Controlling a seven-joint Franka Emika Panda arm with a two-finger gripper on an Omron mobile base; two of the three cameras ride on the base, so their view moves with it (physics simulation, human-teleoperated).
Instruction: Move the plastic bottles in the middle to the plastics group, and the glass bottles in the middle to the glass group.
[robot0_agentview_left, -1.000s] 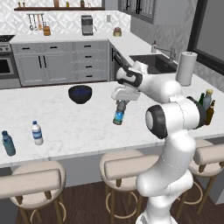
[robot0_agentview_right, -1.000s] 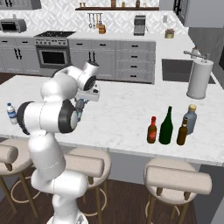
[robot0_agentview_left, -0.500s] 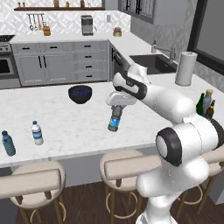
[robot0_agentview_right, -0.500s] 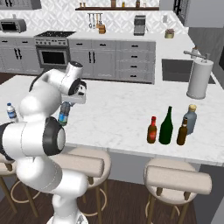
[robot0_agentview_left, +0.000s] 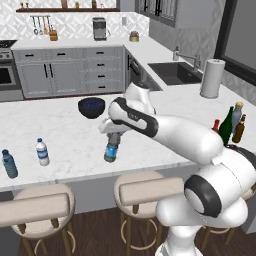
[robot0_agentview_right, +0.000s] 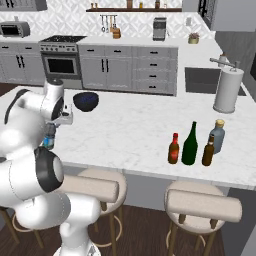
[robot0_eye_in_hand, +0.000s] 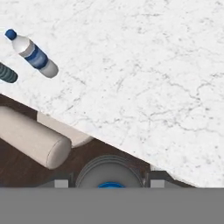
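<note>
Item 1: hand (robot0_agentview_left: 114, 136), at the end of the white arm, above the near part of the marble counter (robot0_agentview_left: 65, 132). It is clenched around the neck of a small water bottle (robot0_agentview_left: 111, 150) with a bright blue label, which hangs upright, its base near the counter's front edge. In the right base view the same bottle (robot0_agentview_right: 48, 139) shows beside the arm's white body. In the hand view its blue cap (robot0_eye_in_hand: 110, 185) sits at the bottom, between the finger tips.

Item 2: two small water bottles with blue caps, standing at the counter's left end. The white-labelled bottle (robot0_agentview_left: 42, 152) stands nearer the held one; the bluish-labelled bottle (robot0_agentview_left: 9, 163) stands further left, near the edge. They stand apart from each other, and well apart from the held bottle. In the hand view the white-labelled one (robot0_eye_in_hand: 33, 53) shows whole, the other (robot0_eye_in_hand: 7, 73) is cut by the frame.

Item 3: dark bowl (robot0_agentview_left: 91, 107), on the counter behind the hand.

Item 4: four glass bottles near the counter's right end, close together. Brown bottle with red cap (robot0_agentview_right: 174, 148), tall dark green bottle (robot0_agentview_right: 190, 144), small amber bottle (robot0_agentview_right: 208, 150), grey-blue bottle with tan cap (robot0_agentview_right: 217, 136) just behind.

Item 5: paper towel roll (robot0_agentview_right: 226, 90), upright beside the sink (robot0_agentview_right: 201, 80).

Item 6: padded stools (robot0_agentview_right: 95, 187) along the counter's near side.
</note>
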